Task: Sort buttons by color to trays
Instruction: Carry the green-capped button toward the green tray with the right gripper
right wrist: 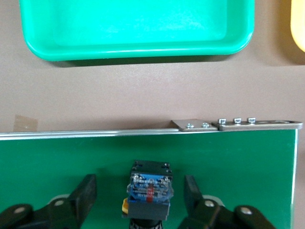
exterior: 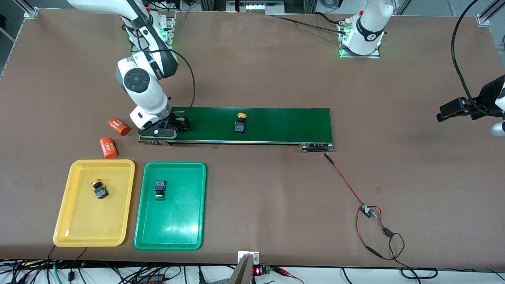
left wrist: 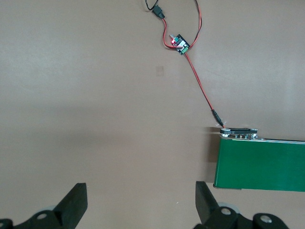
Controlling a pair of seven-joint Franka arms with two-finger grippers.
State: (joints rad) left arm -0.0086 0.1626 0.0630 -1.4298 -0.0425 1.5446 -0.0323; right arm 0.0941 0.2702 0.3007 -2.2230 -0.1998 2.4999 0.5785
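Right claw [right wrist: 138,195] low, fingers apart. Left claw [left wrist: 138,202] raised, spread wide, arm waiting.

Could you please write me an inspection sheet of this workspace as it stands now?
Surface: brown table carrying a dark green belt.
Job's things: yellow tray holds one yellow-capped button; green tray holds one green-capped button; second yellow-capped button lies mid-belt; fourth button lies at the belt's right-arm end, cap mostly hidden.
Clutter: two orange cylinders beside that belt end.
Grippers: right tool open, fingers either side of the fourth button, not touching; left tool open, waiting over bare table.
Cables: red-and-black wire runs from the belt to a small board.
Surroundings: cable bundles along the table edge nearest the front camera.
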